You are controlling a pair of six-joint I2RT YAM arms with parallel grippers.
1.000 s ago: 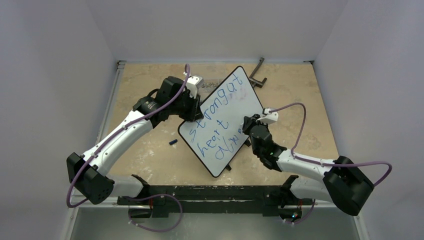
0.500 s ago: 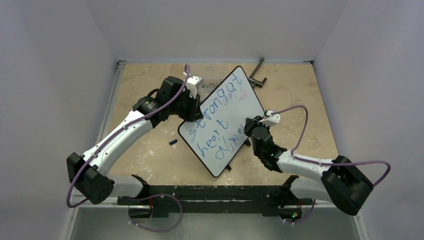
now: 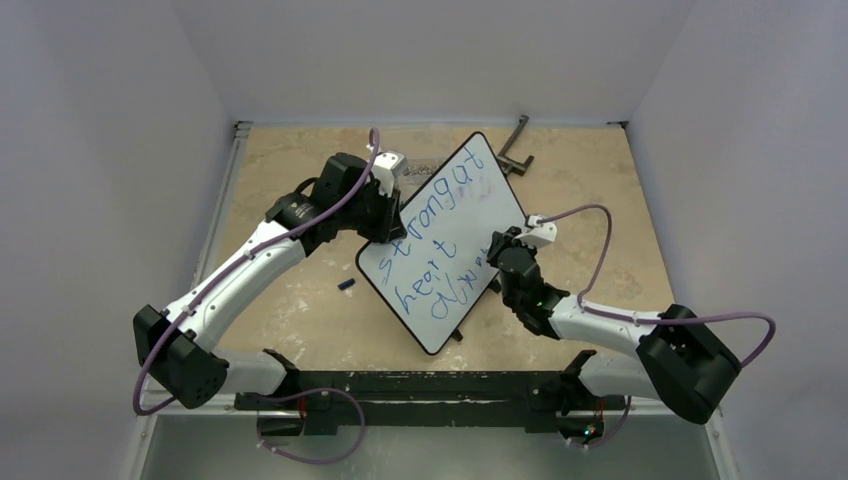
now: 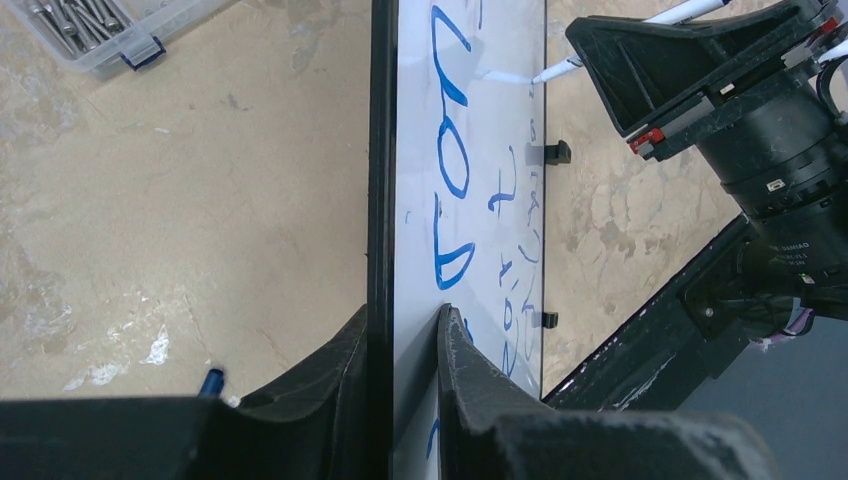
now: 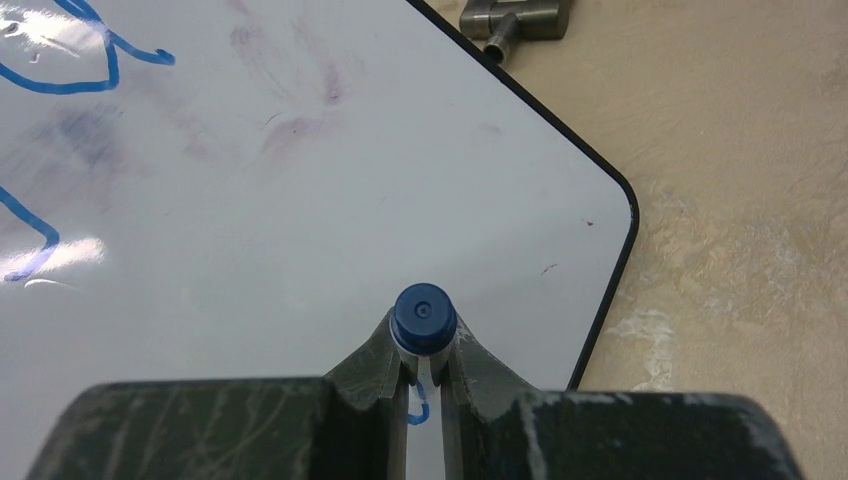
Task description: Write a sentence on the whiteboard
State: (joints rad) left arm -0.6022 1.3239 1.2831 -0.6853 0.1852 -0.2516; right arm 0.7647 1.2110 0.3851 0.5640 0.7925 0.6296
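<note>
The whiteboard (image 3: 503, 207) stands tilted at the table's middle, black-framed. The sentence (image 3: 432, 238) is blue lettering in rows across it. My left gripper (image 3: 380, 232) is shut on the whiteboard's left edge; in the left wrist view (image 4: 405, 328) the frame sits between its jaws. My right gripper (image 3: 497, 251) is at the board's right side, shut on a marker (image 5: 424, 316) with a blue end. The marker's tip touches the whiteboard (image 4: 500, 110) in the left wrist view, next to the lettering. The whiteboard (image 5: 300, 240) fills the left and middle of the right wrist view, with a faint purple smudge (image 5: 300, 128).
A blue marker cap (image 3: 346, 285) lies on the table left of the board. A clear box of screws (image 4: 100, 30) sits behind the left gripper. A metal tool (image 3: 517, 148) lies at the back right. Walls close in on three sides.
My right gripper with the marker has shifted slightly along the board's right side. The left arm and the board have not moved.
</note>
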